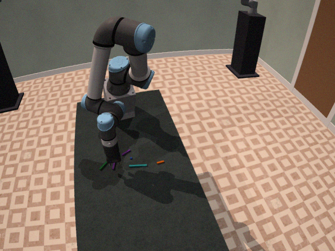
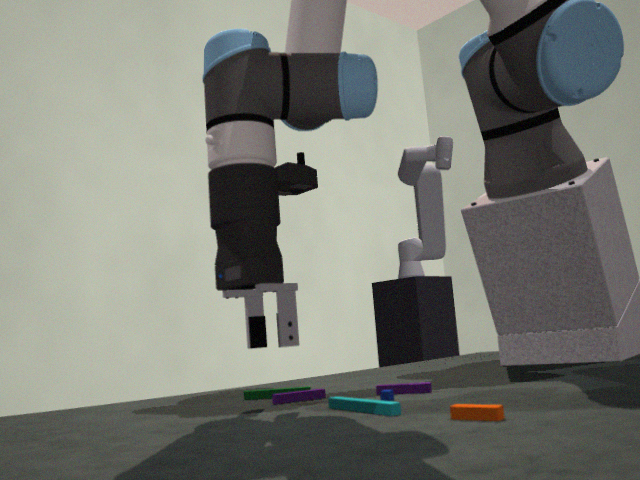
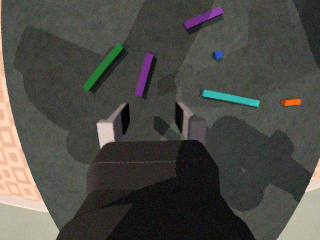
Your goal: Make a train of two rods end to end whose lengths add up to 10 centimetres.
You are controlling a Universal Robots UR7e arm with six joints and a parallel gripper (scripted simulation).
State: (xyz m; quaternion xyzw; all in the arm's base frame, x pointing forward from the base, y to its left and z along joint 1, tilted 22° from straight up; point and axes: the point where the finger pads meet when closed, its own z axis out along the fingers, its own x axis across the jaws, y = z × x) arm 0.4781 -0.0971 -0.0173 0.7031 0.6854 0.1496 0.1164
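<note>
Several rods lie flat and apart on the dark table (image 1: 140, 216) (image 2: 542, 444). There is a green rod (image 1: 102, 166) (image 2: 276, 393) (image 3: 104, 67), a purple rod (image 1: 113, 166) (image 2: 298, 396) (image 3: 144, 75) beside it, a second purple rod (image 1: 125, 152) (image 2: 403, 388) (image 3: 204, 19), a small blue rod (image 1: 131, 158) (image 2: 387, 395) (image 3: 218, 55), a turquoise rod (image 1: 137, 165) (image 2: 364, 405) (image 3: 231, 98) and an orange rod (image 1: 160, 162) (image 2: 476, 411) (image 3: 291, 102). My gripper (image 1: 111, 162) (image 2: 272, 338) (image 3: 152, 112) is open and empty. It points down and hangs well above the table, near the first purple rod.
The arm's grey base block (image 1: 131, 97) (image 2: 558, 268) stands at the far end of the table. A black pedestal (image 1: 247, 43) (image 2: 416, 320) with another arm stands off the table on the tiled floor. The table's long edges run close on both sides of the rods.
</note>
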